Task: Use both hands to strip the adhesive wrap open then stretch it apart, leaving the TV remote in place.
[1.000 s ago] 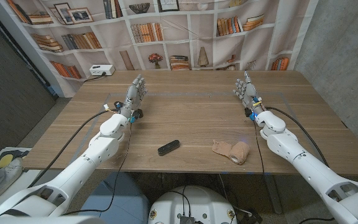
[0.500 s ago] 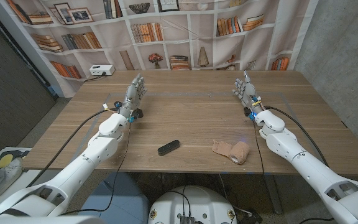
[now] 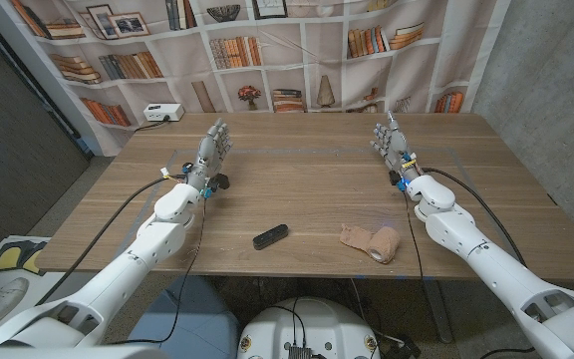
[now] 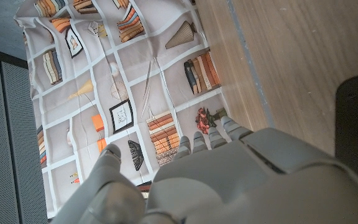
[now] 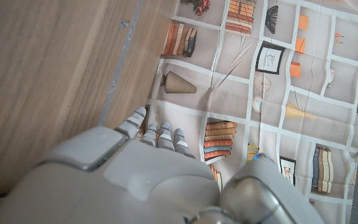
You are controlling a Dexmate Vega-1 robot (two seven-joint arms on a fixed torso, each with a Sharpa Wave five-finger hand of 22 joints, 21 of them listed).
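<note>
- Head view: left hand (image 3: 215, 146) raised over the far left of the wooden desk (image 3: 307, 189), fingers extended and apart, holding nothing; right hand (image 3: 390, 143) likewise over the far right, fingers up, empty.
- Same view: tan adhesive wrap (image 3: 373, 241) lying near the front edge, right of centre, with a loose crumpled end beside the roll; black TV remote (image 3: 271, 237) just left of it, apart from the wrap. Both well apart from either hand.
- Left wrist view: palm side of left hand (image 4: 229, 174), fingertips (image 4: 199, 138) straight, against bookshelf backdrop (image 4: 135, 74) and desk edge.
- Right wrist view: palm side of right hand (image 5: 142, 180), fingers straight, empty, same backdrop beyond bare wood.
</note>
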